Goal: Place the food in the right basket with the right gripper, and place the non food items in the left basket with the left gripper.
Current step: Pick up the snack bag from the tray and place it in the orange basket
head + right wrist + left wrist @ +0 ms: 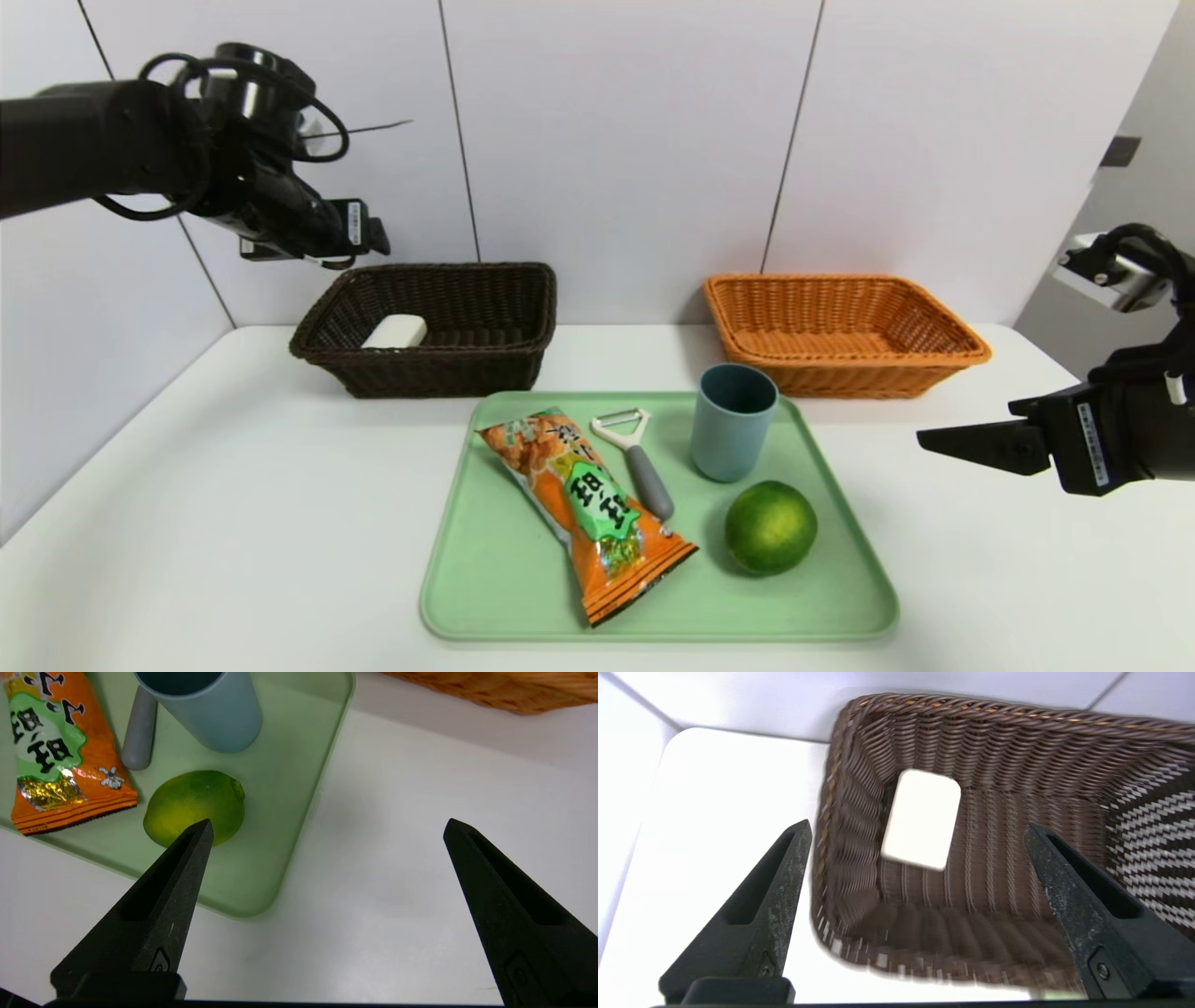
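We see our left gripper spread wide and empty above the dark brown wicker basket, white soap-like block at its nine o'clock end, right gripper wide open, empty.

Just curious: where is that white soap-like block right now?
In the head view, the white block lies inside the dark brown basket, at its left end, below the left gripper.

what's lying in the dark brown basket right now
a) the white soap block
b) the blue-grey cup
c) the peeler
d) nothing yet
a: the white soap block lies alone inside the dark brown basket, while the cup and peeler sit on the green tray.
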Controlling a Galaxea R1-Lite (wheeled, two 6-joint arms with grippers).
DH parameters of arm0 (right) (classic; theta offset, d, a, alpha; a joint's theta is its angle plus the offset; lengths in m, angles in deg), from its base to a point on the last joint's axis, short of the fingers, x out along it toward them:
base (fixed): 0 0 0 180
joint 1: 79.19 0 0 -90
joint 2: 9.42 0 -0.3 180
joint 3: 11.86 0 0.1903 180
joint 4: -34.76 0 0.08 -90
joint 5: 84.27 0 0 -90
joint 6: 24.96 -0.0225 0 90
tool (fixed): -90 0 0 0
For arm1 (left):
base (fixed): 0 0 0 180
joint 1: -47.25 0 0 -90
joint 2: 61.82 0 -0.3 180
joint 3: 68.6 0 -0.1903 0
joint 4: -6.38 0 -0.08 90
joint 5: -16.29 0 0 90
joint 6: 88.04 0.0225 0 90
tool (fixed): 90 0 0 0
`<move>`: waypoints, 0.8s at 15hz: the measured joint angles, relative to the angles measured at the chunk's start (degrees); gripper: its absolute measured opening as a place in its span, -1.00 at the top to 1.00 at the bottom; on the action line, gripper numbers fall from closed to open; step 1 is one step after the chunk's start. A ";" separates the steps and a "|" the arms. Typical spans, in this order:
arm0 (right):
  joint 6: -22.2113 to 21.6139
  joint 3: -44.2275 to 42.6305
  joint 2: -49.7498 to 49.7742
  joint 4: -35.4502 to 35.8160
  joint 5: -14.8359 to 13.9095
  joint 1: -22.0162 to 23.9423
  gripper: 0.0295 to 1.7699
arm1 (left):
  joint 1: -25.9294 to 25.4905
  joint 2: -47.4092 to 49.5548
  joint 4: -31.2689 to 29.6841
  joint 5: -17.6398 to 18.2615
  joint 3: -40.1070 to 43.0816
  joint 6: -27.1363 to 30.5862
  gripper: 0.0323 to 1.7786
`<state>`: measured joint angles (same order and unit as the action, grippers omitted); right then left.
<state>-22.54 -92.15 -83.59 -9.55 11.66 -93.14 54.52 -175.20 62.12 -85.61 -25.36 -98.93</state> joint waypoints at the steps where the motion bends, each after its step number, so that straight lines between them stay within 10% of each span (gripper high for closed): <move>1: 0.00 -0.35 0.16 0.59 0.00 0.00 -0.92 | 0.07 2.46 2.57 0.05 0.17 -1.79 -0.82; 6: 0.21 -7.11 -1.18 0.48 0.00 -1.32 -0.92 | 3.22 13.81 15.34 0.09 7.17 -12.01 -0.86; 12: 0.24 -19.15 -8.50 0.52 -0.06 -10.80 -0.92 | 10.08 27.25 16.41 0.11 29.17 -19.63 -0.88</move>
<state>-22.29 -111.30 -92.08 -9.03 11.59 -103.94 64.61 -147.95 78.53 -85.50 3.81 -118.55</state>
